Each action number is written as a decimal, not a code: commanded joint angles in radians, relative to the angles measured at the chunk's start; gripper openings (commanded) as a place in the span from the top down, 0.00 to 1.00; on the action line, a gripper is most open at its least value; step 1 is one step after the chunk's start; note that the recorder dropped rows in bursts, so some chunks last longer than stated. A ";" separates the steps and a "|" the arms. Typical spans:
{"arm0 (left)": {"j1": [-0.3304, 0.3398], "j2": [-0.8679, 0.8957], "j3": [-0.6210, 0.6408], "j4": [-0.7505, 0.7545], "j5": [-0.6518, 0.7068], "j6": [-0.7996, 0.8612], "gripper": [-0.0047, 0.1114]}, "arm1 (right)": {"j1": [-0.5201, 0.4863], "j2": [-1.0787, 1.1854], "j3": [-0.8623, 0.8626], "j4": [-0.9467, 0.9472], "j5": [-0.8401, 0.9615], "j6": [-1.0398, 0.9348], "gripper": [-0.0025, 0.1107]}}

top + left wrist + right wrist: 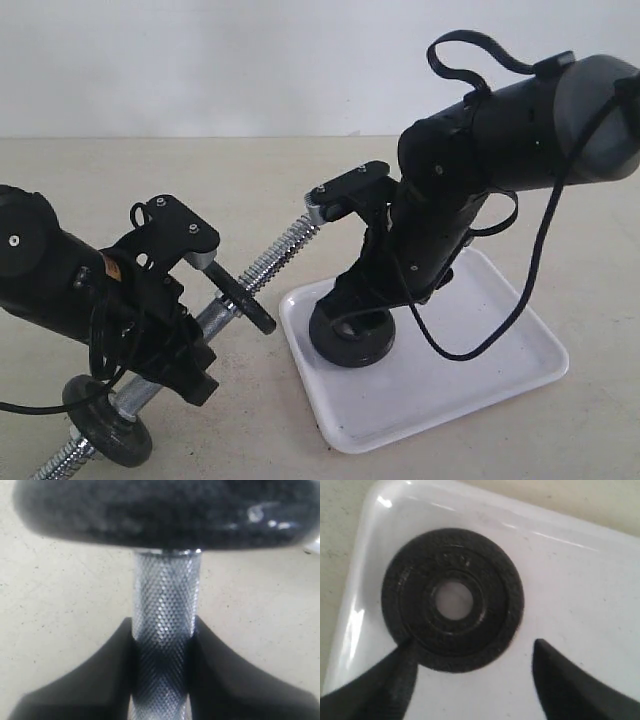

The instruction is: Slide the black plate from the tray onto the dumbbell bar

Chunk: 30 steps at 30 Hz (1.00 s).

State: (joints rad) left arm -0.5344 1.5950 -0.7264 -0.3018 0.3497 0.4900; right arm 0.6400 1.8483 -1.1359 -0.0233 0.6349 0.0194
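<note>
At eight o'clock the left gripper [162, 630] clamps the dumbbell bar [165, 590] by its knurled middle. The black plate [356, 350] lies flat at the nine o'clock end of the tray [480, 362], under the right gripper [474, 645], whose jaws stand open.

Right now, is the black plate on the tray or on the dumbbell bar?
On the tray: the black plate lies flat in it, white showing through its centre hole.
</note>
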 commanded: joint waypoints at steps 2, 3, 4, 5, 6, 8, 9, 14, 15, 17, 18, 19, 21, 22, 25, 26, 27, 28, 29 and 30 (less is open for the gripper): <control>0.002 -0.052 -0.031 -0.031 -0.116 0.004 0.92 | -0.002 -0.002 -0.003 0.081 -0.087 -0.056 0.25; 0.002 -0.052 -0.031 -0.031 -0.116 0.004 0.92 | -0.002 -0.002 -0.003 0.081 -0.101 -0.056 0.26; 0.002 -0.052 -0.031 -0.031 -0.116 0.004 0.92 | -0.002 -0.002 -0.003 0.087 -0.114 -0.056 0.28; 0.002 -0.052 -0.031 -0.031 -0.116 0.004 0.92 | -0.002 -0.002 -0.003 0.099 -0.128 -0.056 0.30; 0.002 -0.052 -0.031 -0.031 -0.116 0.004 0.92 | -0.002 -0.002 -0.003 0.119 -0.146 -0.056 0.32; 0.002 -0.052 -0.031 -0.031 -0.118 0.004 0.92 | -0.002 -0.002 -0.003 0.139 -0.176 -0.056 0.34; 0.002 -0.052 -0.031 -0.031 -0.118 0.004 0.92 | -0.002 -0.002 -0.003 0.149 -0.187 -0.056 0.33; 0.002 -0.052 -0.031 -0.031 -0.118 0.004 0.92 | -0.002 0.000 -0.003 0.153 -0.204 -0.056 0.27; 0.002 -0.052 -0.031 -0.031 -0.118 0.004 0.92 | -0.002 0.001 -0.003 0.153 -0.201 -0.056 0.27; 0.002 -0.052 -0.031 -0.031 -0.119 0.004 0.92 | -0.002 0.007 -0.003 0.171 -0.197 -0.056 0.28; 0.002 -0.052 -0.031 -0.031 -0.122 0.004 0.92 | -0.002 0.012 -0.003 0.198 -0.197 -0.056 0.28; 0.002 -0.052 -0.031 -0.031 -0.124 0.004 0.92 | -0.002 0.023 -0.003 0.207 -0.197 -0.056 0.28; 0.002 -0.052 -0.031 -0.031 -0.124 0.004 0.92 | -0.002 0.043 -0.003 0.212 -0.197 -0.056 0.28; 0.002 -0.052 -0.031 -0.031 -0.124 0.004 0.92 | -0.002 0.056 -0.003 0.212 -0.199 -0.056 0.28; 0.002 -0.052 -0.031 -0.031 -0.124 0.004 0.92 | -0.002 0.094 -0.003 0.212 -0.209 -0.056 0.28; 0.002 -0.052 -0.031 -0.031 -0.124 0.004 0.92 | -0.002 0.105 -0.003 0.212 -0.211 -0.056 0.28; 0.002 -0.052 -0.031 -0.031 -0.124 0.004 0.92 | -0.002 0.116 -0.003 0.212 -0.211 -0.056 0.28; 0.002 -0.052 -0.031 -0.031 -0.124 0.004 0.92 | -0.002 0.121 -0.003 0.213 -0.209 -0.056 0.28; 0.002 -0.052 -0.031 -0.031 -0.124 0.004 0.92 | -0.002 0.127 -0.003 0.213 -0.201 -0.056 0.28; 0.002 -0.052 -0.031 -0.031 -0.124 0.004 0.92 | -0.002 0.129 -0.003 0.213 -0.193 -0.056 0.28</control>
State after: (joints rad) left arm -0.5344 1.5950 -0.7264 -0.3040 0.3416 0.4919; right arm 0.6400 1.9552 -1.1410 0.1892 0.4202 -0.0333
